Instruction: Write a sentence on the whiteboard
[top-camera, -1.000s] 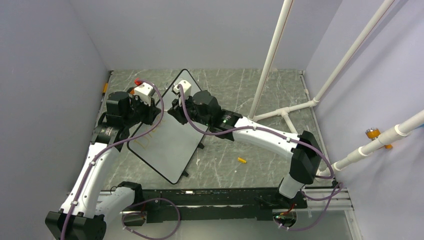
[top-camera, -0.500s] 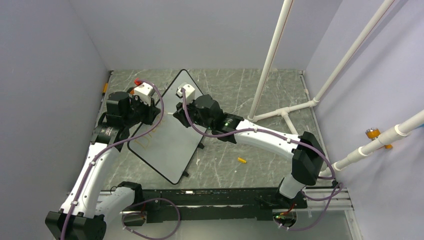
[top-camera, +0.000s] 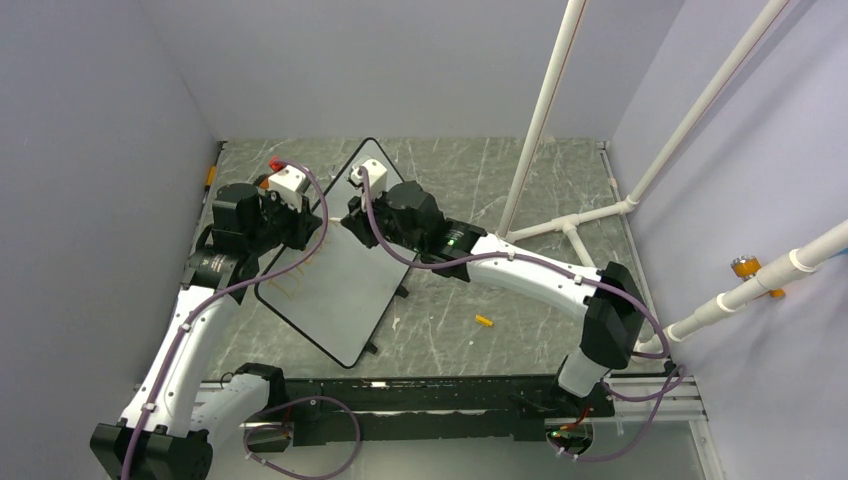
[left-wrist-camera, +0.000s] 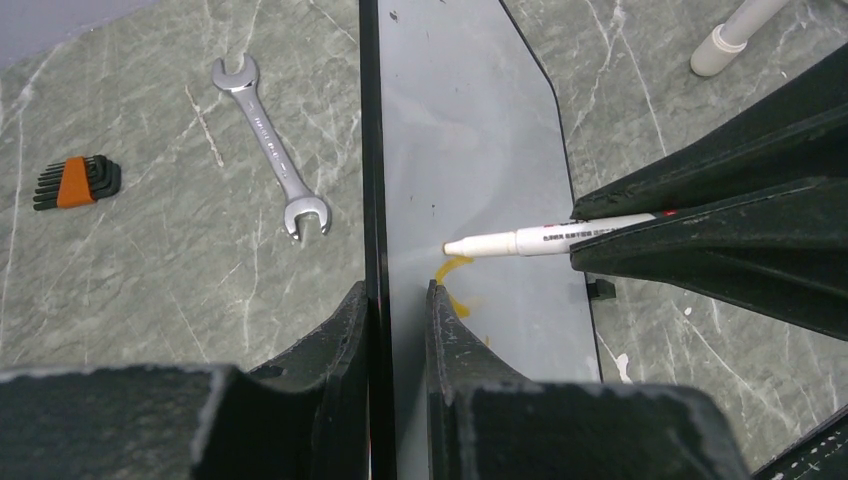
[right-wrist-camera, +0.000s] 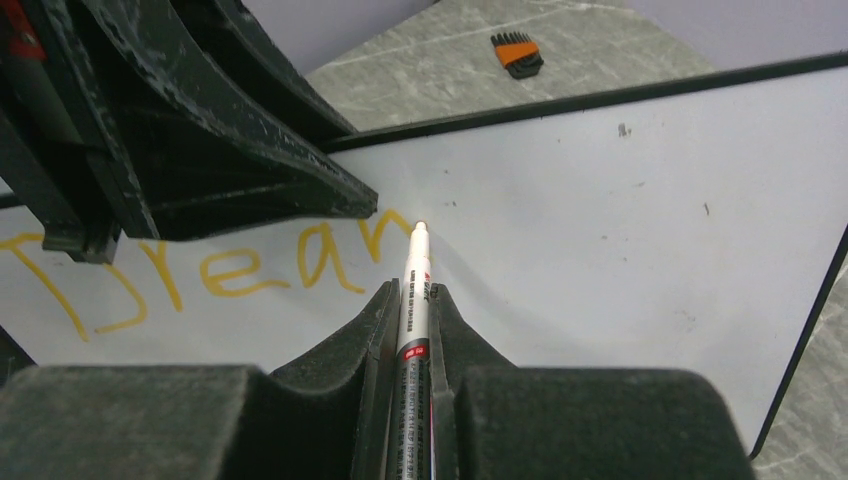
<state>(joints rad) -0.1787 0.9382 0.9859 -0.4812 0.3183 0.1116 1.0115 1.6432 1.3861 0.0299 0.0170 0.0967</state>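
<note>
- Right gripper was closed on the marker, tip on the whiteboard at the sentence's last stroke, blank board beyond.
- Left gripper clamped the whiteboard's edge.

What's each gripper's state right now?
Left gripper: closed on the whiteboard edge.
Right gripper: closed on the marker.

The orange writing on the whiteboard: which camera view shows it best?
The right wrist view: the orange writing runs large across the whiteboard, legible as "Drean", with the marker tip at its end. The left wrist view shows only one curved stroke. The top view shows faint, unreadable marks.
</note>
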